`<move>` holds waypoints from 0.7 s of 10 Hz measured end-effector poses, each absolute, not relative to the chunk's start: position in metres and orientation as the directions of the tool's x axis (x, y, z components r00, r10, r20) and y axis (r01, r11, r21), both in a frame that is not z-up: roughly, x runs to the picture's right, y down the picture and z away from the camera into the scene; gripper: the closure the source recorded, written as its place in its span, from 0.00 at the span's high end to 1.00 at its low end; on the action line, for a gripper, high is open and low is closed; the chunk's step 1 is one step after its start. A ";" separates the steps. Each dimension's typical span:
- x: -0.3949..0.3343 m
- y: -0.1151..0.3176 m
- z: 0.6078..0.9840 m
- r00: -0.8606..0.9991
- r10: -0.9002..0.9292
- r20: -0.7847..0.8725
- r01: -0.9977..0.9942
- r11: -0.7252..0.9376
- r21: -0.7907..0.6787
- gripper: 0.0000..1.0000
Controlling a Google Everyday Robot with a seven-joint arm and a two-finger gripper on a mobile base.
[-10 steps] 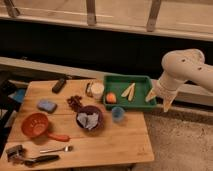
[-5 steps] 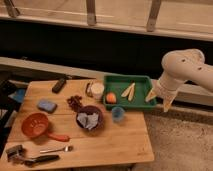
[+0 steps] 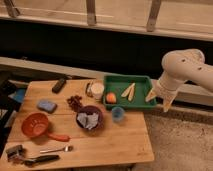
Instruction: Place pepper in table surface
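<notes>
- The gripper (image 3: 165, 104) hung off the right end of the bench (image 3: 115, 145), pointing down, just beyond the right rim of the green tray (image 3: 126, 79). Its jaws stood spread wide, with nothing seen held between them.
- The white arm (image 3: 184, 67) curved down to it from the right edge of the view.
- The pepper (image 3: 58, 137), slim and red-orange, lay flat on the bench near its front left, at the lower right rim of the orange strainer bowl (image 3: 34, 125). Whether the two touched could not be told. It was well apart from the gripper.
- In the tray lay a round orange fruit (image 3: 111, 97) at the left and pale yellow wedges (image 3: 128, 91) in the middle.
- A white cup (image 3: 97, 90) stood just left of the tray, and a small blue cup (image 3: 117, 114) stood just in front of it.
- A dark purple bowl (image 3: 90, 120) with something crumpled in it sat near the bench's middle, with a dark red cluster (image 3: 75, 102) behind it.
- A blue sponge (image 3: 46, 105) and a black remote (image 3: 59, 85) lay towards the back left.
- A fork (image 3: 56, 149) and a black-handled tool (image 3: 32, 160) lay along the front left edge.
</notes>
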State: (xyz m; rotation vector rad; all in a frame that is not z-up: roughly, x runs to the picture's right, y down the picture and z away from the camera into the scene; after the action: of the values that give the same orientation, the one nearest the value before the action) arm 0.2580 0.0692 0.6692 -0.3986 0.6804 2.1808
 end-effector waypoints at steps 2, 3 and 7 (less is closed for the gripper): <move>0.259 0.069 0.669 -0.626 0.607 -0.490 -0.778 -0.536 0.329 0.65; 0.258 0.064 0.665 -0.609 0.625 -0.488 -0.790 -0.529 0.309 0.65; 0.201 0.035 0.670 -0.492 0.717 -0.494 -0.869 -0.435 0.235 0.65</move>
State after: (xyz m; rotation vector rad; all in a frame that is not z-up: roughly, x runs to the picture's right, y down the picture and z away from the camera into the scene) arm 0.2008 0.0351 0.6696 -0.3970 0.5734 2.0306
